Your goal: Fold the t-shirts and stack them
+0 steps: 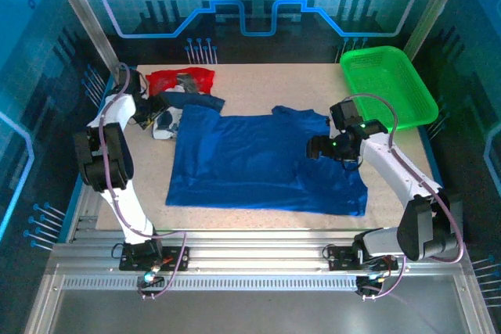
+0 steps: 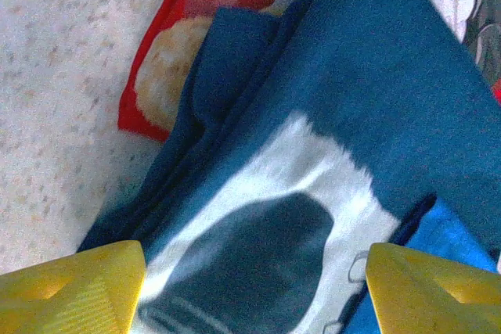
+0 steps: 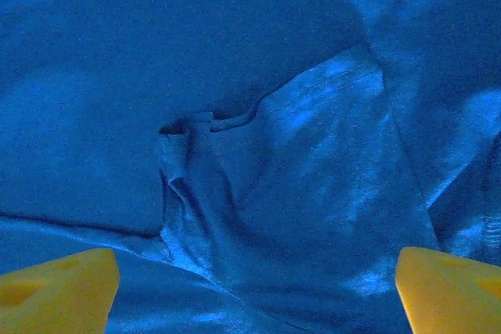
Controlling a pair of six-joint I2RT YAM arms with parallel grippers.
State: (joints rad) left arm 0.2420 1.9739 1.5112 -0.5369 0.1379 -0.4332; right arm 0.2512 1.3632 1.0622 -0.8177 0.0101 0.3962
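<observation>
Right end effector (image 1: 317, 148) hangs wide open and empty over a rumpled fold of the blue t-shirt (image 1: 250, 166), spread flat beneath it, likely for folding. Left end effector (image 1: 150, 113), less widely open and empty, hovers above the bunched navy-and-white t-shirt (image 2: 258, 263), with the red t-shirt (image 1: 180, 80) just beyond.

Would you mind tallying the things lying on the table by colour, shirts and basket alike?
Royal blue t-shirt: 1
Navy and white t-shirt: 1
Red t-shirt: 1
Green basket: 1
Total: 4
</observation>
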